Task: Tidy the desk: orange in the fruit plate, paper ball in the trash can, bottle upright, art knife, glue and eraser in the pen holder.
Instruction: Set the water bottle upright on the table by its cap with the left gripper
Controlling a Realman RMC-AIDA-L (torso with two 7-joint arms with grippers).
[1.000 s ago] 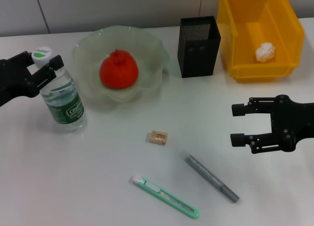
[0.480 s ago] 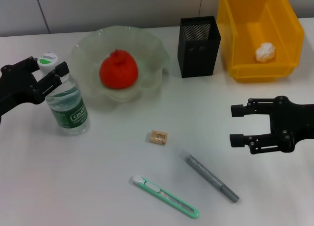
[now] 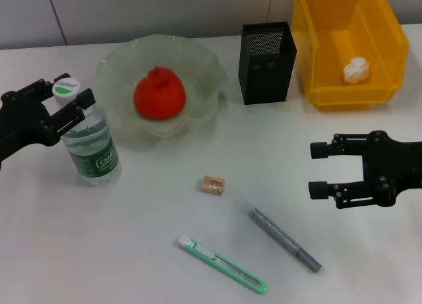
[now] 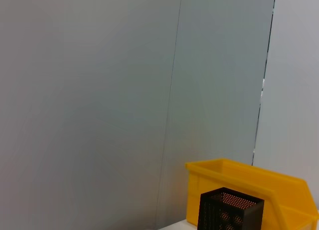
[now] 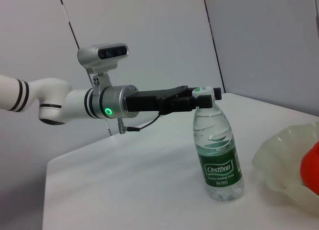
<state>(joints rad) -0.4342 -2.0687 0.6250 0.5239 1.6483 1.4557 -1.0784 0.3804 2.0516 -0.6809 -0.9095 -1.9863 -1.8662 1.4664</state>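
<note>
Head view: the left gripper (image 3: 66, 101) is at the neck of the bottle (image 3: 92, 146), one finger on each side just under the white cap (image 3: 65, 88), which carries a green mark. The fingers most likely press the neck. The bottle stands upright on the white desk (image 3: 132, 251), beside the fruit plate (image 3: 198, 66). Its green label reads "Cestbon", which is clearest in the right wrist view, where the bottle (image 5: 218, 155) stands near the plate's wavy rim (image 5: 284, 155) and the left gripper (image 5: 202, 101) reaches in level to the neck.

The orange (image 3: 159, 93) sits in the pale green fruit plate. The paper ball (image 3: 356, 69) lies in the yellow trash can (image 3: 330, 47), which stands just beside the black mesh pen holder (image 3: 267, 63).

Loose on the desk are the eraser (image 3: 213, 184), a small tan block, then the grey glue stick (image 3: 285, 239) lying at a slant, and the green art knife (image 3: 223, 264) nearest the front edge. No writing on these three can be read.

The right gripper (image 3: 319, 168) hovers over the desk below the trash can with its fingers spread apart, holding nothing.

The left wrist view shows only a grey wall, with the yellow bin (image 4: 279, 187) and the pen holder (image 4: 229, 210) low in the picture.
</note>
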